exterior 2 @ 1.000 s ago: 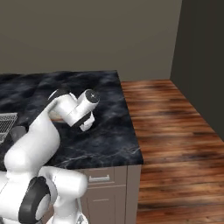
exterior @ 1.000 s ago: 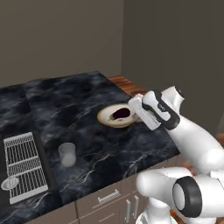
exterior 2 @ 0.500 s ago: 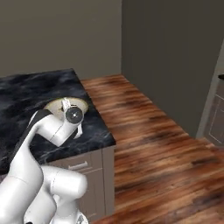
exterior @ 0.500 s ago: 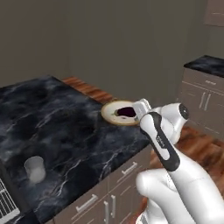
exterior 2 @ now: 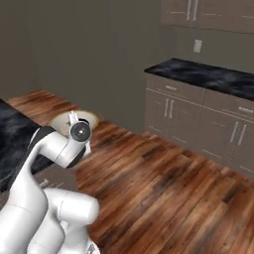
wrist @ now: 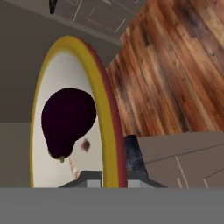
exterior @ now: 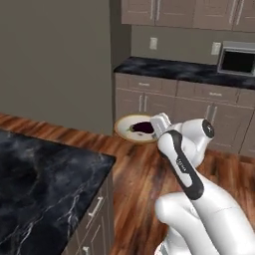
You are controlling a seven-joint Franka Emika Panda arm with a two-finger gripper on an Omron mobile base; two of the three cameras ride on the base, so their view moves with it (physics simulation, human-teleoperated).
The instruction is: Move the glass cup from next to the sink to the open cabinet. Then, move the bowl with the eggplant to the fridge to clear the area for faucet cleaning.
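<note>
The bowl (exterior: pixel 133 128) is cream inside with a yellow and red rim, and the dark purple eggplant (exterior: pixel 144 128) lies in it. My gripper (exterior: pixel 157 125) is shut on the bowl's near rim and holds it in the air over the wooden floor, past the counter's corner. In the right base view the bowl (exterior 2: pixel 71 118) shows just behind the gripper (exterior 2: pixel 75 123). The hand view looks across the bowl (wrist: pixel 110 118) from its edge, with the eggplant (wrist: pixel 68 120) resting against its inside. The gripper (wrist: pixel 109 178) pinches the rim at the bottom. The glass cup is out of view.
The corner of a black marble counter (exterior: pixel 45 174) lies at my lower left. Across the wooden floor (exterior 2: pixel 163 188) stands a run of grey-brown cabinets under a dark countertop (exterior: pixel 172 69), with a microwave (exterior: pixel 238 61) at its right. A grey wall (exterior: pixel 55 60) stands on the left.
The whole picture has swung right as the base turned, so the counter slid off to the left. The bowl, held in the gripper, has left the counter and now hangs over the floor.
</note>
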